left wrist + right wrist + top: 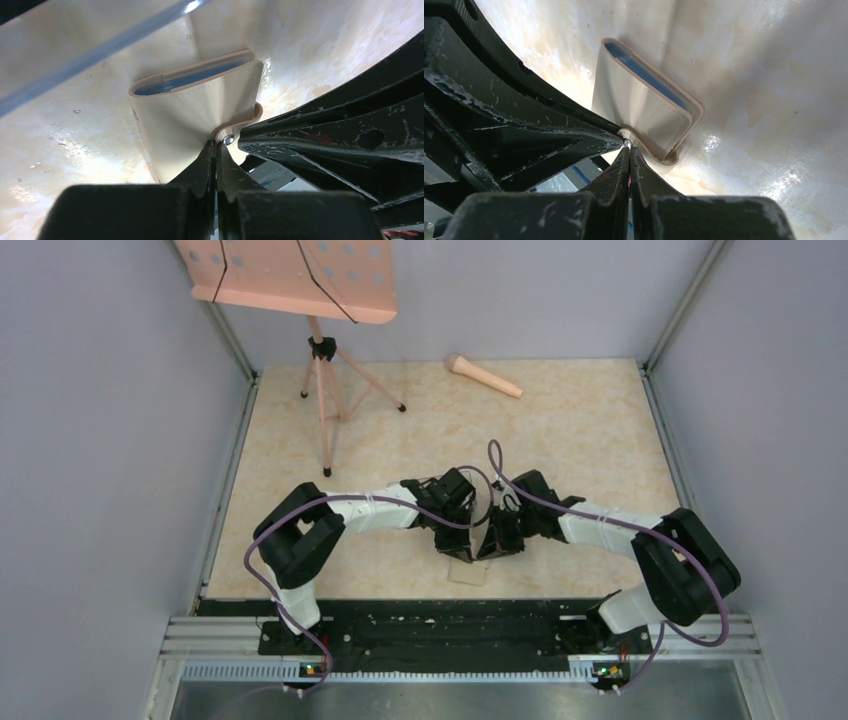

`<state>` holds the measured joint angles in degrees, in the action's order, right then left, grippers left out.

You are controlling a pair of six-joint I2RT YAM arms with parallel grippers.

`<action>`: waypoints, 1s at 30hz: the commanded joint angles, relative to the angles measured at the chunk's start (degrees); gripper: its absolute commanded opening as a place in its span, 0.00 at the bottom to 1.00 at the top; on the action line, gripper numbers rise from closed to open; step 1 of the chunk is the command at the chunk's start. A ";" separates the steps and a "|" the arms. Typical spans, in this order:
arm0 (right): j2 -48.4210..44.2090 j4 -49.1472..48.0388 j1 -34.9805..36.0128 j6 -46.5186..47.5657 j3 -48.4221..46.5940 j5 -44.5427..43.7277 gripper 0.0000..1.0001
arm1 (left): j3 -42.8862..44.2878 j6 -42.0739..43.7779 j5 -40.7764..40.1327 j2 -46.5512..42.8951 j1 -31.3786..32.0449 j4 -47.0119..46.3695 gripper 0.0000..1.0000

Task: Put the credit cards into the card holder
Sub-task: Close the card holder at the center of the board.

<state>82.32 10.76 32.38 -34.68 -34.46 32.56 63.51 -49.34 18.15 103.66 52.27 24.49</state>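
The card holder (195, 115) is beige outside and light blue inside, folded and held above the table. It also shows in the right wrist view (639, 107) and as a pale square just in front of both grippers from above (482, 508). My left gripper (216, 142) is shut on its lower flap beside the metal snap (228, 140). My right gripper (629, 149) is shut on the same flap at the snap (626, 143) from the other side. No credit card shows clearly.
A pink music stand (300, 275) on a tripod (325, 390) stands at the back left. A peach microphone (483, 375) lies at the back. Grey walls close in both sides.
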 commanded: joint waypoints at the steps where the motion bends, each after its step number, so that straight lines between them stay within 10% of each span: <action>1: -0.60 0.02 1.31 1.51 0.37 -1.15 0.00 | -0.06 0.99 -0.57 0.57 0.10 0.14 0.00; 30: 6.14 12.42 5.41 4.85 -8.68 -10.83 0.00 | 1.24 2.11 -3.16 0.63 1.08 2.19 0.00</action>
<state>88.36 21.04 35.57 -31.90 -42.04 28.36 64.71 -49.32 19.29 105.38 52.10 26.15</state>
